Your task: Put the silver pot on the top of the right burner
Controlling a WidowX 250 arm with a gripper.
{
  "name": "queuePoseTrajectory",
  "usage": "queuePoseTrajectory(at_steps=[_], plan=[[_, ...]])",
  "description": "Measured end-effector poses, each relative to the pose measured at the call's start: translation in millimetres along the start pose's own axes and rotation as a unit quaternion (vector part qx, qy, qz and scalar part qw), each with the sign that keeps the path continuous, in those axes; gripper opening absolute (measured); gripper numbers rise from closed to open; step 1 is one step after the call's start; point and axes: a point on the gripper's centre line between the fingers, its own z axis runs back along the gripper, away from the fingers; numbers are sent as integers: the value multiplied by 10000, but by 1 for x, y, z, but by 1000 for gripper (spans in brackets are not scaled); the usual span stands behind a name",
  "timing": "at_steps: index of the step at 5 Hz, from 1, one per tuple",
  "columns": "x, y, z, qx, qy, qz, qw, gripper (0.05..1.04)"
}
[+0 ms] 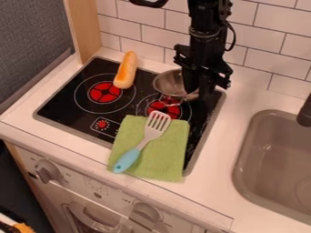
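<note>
The silver pot (169,83) lies just left of the pincer (197,90), over the right burner (164,109)'s far edge; open or closed, I can't tell.

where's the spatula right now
In the camera view, the spatula lies on the green towel at the stovetop's front right, its head by the right burner.
</note>
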Motion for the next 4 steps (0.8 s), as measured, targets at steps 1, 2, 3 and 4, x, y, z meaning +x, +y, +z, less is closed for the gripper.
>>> queuePoseTrajectory(at_steps=[1, 2, 3, 4], plan=[[-1, 5, 38, -59, -385, 230, 9990, 858], [-12, 11, 61, -97, -498, 449, 9977, 1014], [-22, 16, 65, -33, -387, 628, 9973, 1009], [-30, 22, 60, 209, -199, 800, 9964, 1003]])
